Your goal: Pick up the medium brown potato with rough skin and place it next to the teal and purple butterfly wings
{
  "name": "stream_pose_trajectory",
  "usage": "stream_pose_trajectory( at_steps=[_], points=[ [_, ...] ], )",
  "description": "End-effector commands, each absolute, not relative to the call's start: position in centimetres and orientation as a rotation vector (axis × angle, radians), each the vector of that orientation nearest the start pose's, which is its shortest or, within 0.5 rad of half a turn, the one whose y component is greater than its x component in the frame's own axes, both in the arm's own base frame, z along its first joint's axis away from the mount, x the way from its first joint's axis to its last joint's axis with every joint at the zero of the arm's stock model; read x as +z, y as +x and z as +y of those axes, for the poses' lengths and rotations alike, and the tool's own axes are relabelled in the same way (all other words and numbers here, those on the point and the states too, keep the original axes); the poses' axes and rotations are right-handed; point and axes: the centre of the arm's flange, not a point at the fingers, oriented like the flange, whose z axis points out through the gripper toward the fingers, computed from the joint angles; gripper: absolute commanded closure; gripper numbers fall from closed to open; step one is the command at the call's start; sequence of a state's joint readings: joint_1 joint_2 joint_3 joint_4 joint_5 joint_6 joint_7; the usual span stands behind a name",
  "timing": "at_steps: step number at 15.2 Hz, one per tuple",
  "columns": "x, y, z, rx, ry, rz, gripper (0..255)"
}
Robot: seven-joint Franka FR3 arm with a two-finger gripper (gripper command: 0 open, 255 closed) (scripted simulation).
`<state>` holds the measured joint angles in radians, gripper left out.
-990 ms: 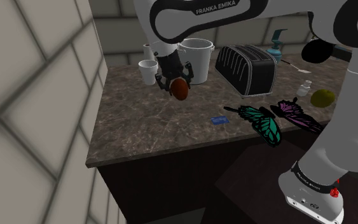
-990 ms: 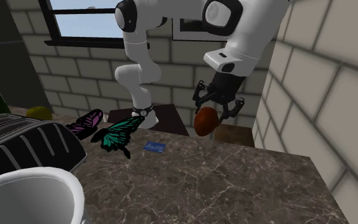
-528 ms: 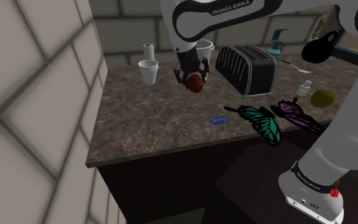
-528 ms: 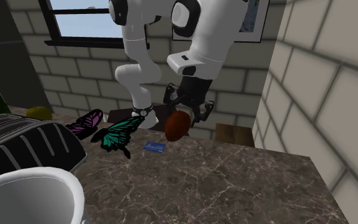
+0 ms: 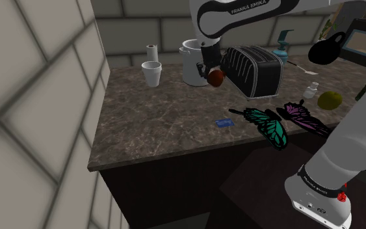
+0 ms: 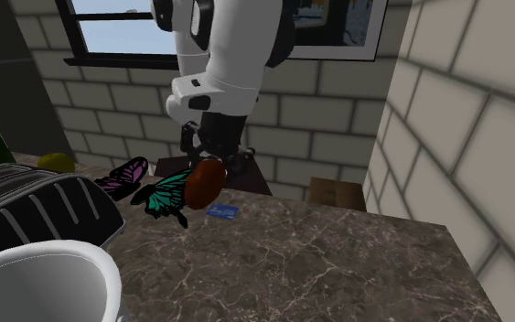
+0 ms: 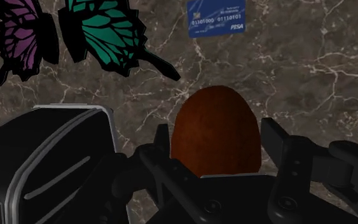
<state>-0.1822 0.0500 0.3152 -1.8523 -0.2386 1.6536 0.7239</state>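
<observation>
A reddish-brown potato (image 5: 216,78) (image 6: 204,182) (image 7: 216,132) hangs above the marble counter, clasped by my black gripper (image 5: 210,70) (image 6: 209,165) (image 7: 217,143), which is shut on it. In the shoulder view it hovers just in front of the black toaster (image 5: 253,69). The butterfly wings, one teal (image 5: 266,125) (image 6: 166,194) (image 7: 105,32) and one purple (image 5: 303,117) (image 6: 123,175) (image 7: 21,33), lie flat near the counter's front edge by the stand, well apart from the potato.
A blue card (image 5: 224,122) (image 6: 221,210) (image 7: 217,17) lies beside the teal wing. A white pot (image 5: 192,60), a white cup and a white paper roll stand at the back. A yellow-green fruit (image 5: 329,99) and a small bottle (image 5: 311,88) sit past the wings.
The arm has carried the potato toward the shoulder view's right, from in front of the cup and pot to just before the toaster, nearer the wings. The grip is unchanged.
</observation>
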Motion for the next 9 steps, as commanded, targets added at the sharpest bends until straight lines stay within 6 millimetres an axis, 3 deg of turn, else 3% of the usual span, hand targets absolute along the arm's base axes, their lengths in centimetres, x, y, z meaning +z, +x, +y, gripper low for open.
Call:
stream_pose_trajectory(
  at_steps=[1,8,9],
  points=[
    [47.4,54.3,2.0,0.228,-3.310,0.913,255],
    [47.4,53.7,-7.6,0.228,-3.310,0.913,255],
    [46.9,53.7,-7.6,0.228,-3.310,0.913,255]
  ],
)
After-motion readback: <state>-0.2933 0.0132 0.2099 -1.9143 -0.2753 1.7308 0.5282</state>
